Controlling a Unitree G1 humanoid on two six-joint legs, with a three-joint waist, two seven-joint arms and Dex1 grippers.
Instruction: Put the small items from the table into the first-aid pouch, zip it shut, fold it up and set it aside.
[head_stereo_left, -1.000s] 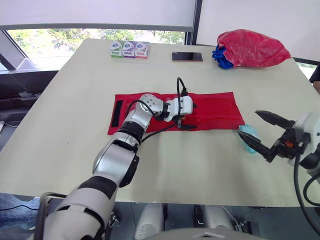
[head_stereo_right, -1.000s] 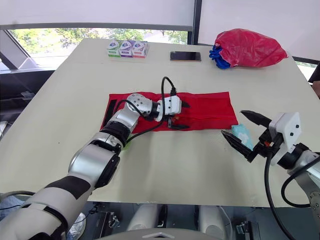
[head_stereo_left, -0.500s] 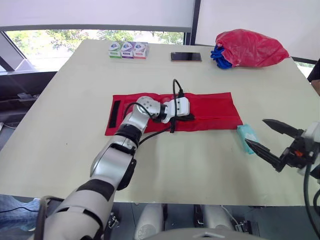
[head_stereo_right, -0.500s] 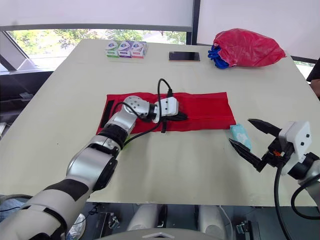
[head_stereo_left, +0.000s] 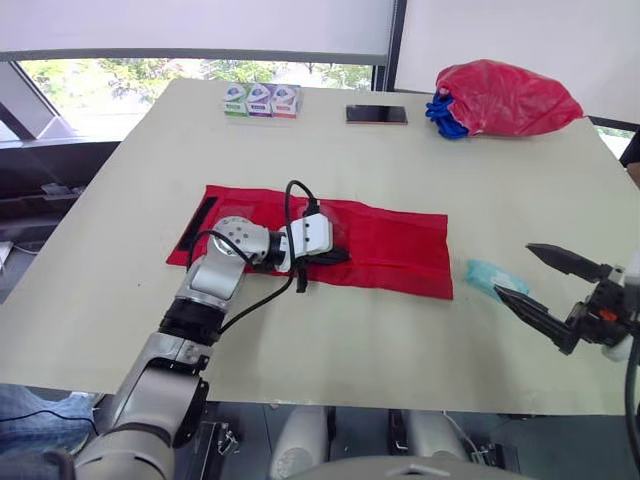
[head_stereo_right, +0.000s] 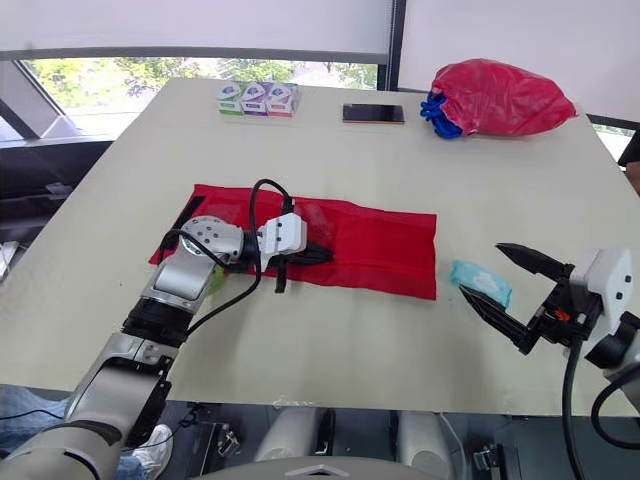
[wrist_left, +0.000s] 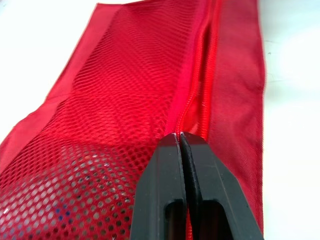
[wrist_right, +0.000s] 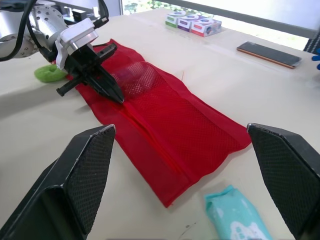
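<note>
The red first-aid pouch (head_stereo_left: 385, 245) lies flat and unfolded across the middle of the table. My left gripper (head_stereo_left: 340, 256) rests on it, shut on the zipper line (wrist_left: 200, 75) beside the mesh pocket (wrist_left: 115, 90). Small items show dimly through the mesh (wrist_right: 136, 74). A teal packet (head_stereo_left: 488, 275) lies on the table just off the pouch's right end. My right gripper (head_stereo_left: 514, 270) hovers over the packet's near side, open wide and holding nothing. A small green item (wrist_right: 49, 74) sits by my left wrist.
At the table's far side stand three small boxes (head_stereo_left: 259, 99), a dark phone (head_stereo_left: 376, 114) and a red bag (head_stereo_left: 505, 97) with something blue (head_stereo_left: 440, 110) under it. A black strap (head_stereo_left: 196, 221) marks the pouch's left end. The table's front edge is well away from my right gripper.
My left gripper has shut on the zipper line and dragged the pouch to the left. My right gripper has drawn back a little toward the front edge, uncovering the teal packet.
</note>
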